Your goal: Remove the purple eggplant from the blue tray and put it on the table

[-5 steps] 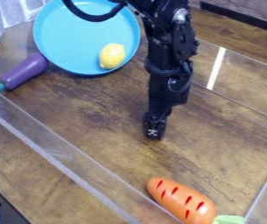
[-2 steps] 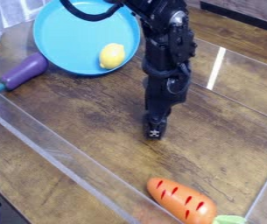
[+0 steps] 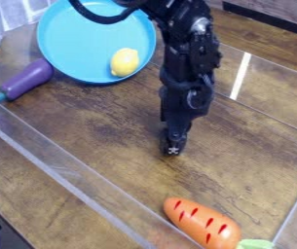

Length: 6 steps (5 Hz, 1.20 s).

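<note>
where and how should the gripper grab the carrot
Best across the thick middle of the carrot's orange body, coming from above with the tool's fingers closing on its two long sides. It lies flat on its side, long and tapered, so the narrow width should suit a pinch better than the leafy end.

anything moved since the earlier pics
Barely: the gripper has shifted very slightly, toward the right of the picture. Nothing was visibly taken hold of or let go. The eggplant, blue tray, lemon and carrot stayed put.
</note>
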{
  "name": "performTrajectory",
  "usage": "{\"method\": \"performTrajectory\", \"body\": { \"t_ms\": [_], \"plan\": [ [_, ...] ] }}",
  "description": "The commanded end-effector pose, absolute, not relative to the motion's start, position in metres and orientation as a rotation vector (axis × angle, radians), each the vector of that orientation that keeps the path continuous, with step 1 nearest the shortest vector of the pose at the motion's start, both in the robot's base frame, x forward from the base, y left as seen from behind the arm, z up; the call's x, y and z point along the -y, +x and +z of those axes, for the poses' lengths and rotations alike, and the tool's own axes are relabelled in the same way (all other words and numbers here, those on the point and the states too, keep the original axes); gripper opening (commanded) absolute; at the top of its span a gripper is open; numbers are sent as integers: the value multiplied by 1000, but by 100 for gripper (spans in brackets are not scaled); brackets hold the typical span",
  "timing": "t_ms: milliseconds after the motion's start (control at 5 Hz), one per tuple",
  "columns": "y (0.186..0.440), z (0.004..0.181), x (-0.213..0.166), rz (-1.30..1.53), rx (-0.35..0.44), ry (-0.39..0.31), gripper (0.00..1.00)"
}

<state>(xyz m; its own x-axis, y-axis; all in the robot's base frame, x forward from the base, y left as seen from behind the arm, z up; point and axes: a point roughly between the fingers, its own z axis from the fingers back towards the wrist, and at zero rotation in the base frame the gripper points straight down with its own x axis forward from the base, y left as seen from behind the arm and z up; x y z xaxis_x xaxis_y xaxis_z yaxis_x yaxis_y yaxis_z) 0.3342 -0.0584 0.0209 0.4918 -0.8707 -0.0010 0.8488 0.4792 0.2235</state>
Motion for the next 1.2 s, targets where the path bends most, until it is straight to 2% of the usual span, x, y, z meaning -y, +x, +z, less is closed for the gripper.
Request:
{"method": "performTrajectory", "body": {
  "t_ms": [0, 400, 1000],
  "plan": [
    [327, 21, 76, -1075, 124, 200, 100],
    [333, 16, 81, -1120, 158, 200, 100],
    [332, 21, 119, -1138, 204, 210, 100]
  ]
}}
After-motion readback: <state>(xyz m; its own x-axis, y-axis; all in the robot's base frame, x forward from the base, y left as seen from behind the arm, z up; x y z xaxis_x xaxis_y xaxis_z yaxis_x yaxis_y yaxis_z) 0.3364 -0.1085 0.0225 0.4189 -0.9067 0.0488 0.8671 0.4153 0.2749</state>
